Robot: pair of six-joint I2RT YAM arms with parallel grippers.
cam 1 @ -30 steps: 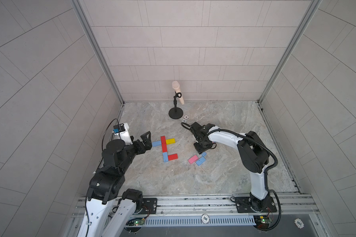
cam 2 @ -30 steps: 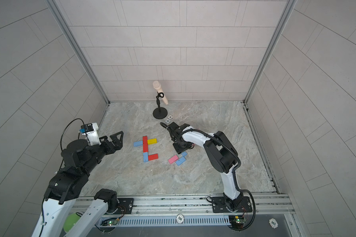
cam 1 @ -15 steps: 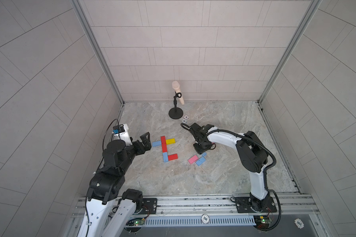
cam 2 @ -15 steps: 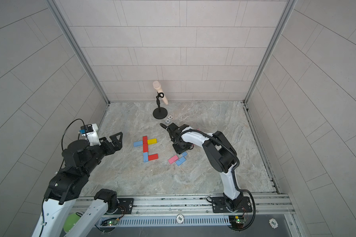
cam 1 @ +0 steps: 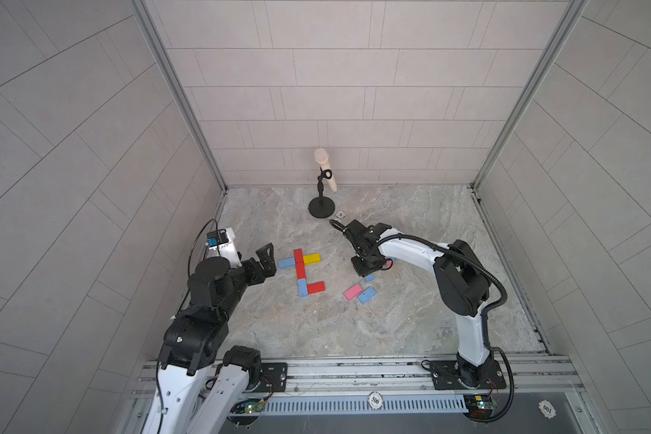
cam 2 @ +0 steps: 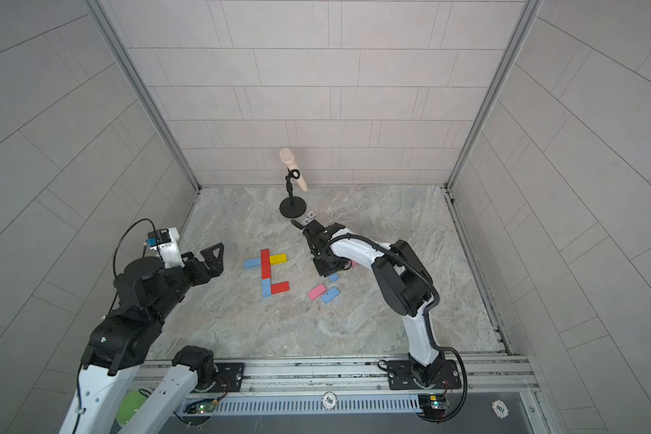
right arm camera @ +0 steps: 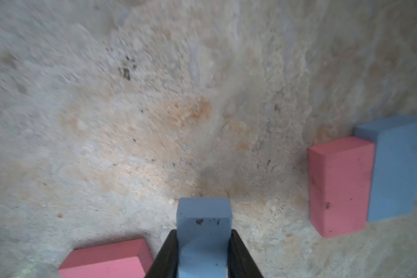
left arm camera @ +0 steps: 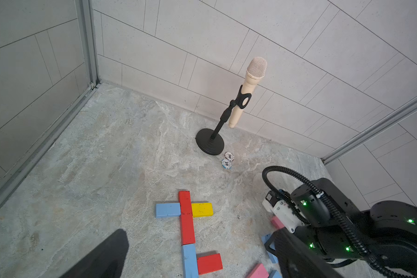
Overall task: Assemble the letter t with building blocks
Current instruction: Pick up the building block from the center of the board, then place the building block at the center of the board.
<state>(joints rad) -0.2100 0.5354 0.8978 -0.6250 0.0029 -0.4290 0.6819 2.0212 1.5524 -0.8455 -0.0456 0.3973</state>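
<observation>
You had the right claw [right arm camera: 204,232] down among the loose pieces, well apart from the half-built letter [cam 2: 265,268]. Its two black fingers [right arm camera: 167,257] were drawn in to a narrow gap with a light blue block [right arm camera: 204,211] pinched between them, both flat against its sides. Whether that block was clear of the worktop [cam 1: 316,330] I could not tell from the wrist view. A pink block [right arm camera: 106,258] lay just beside one finger, and a second pink block [right arm camera: 340,187] sat touching another blue block [right arm camera: 400,168] nearby. To my mind the step in hand was the pick. Doing it well meant lifting straight up before travelling, so the finger did not drag the neighbouring pink piece. It then meant keeping the block level in the grip and carrying it across to the letter, where a red stem [cam 1: 299,265], a blue arm [cam 1: 286,263], a yellow arm [cam 1: 311,258], a lower blue piece [cam 1: 302,288] and a red foot [cam 1: 315,287] lay butted together. Setting it down against them and shoving, I judged, risked knocking those pieces out of line; lowering it close alongside was the safer way. Your left claw [cam 1: 265,259] hung with its jaws spread wide and nothing in them, near the blue arm but not touching it.
</observation>
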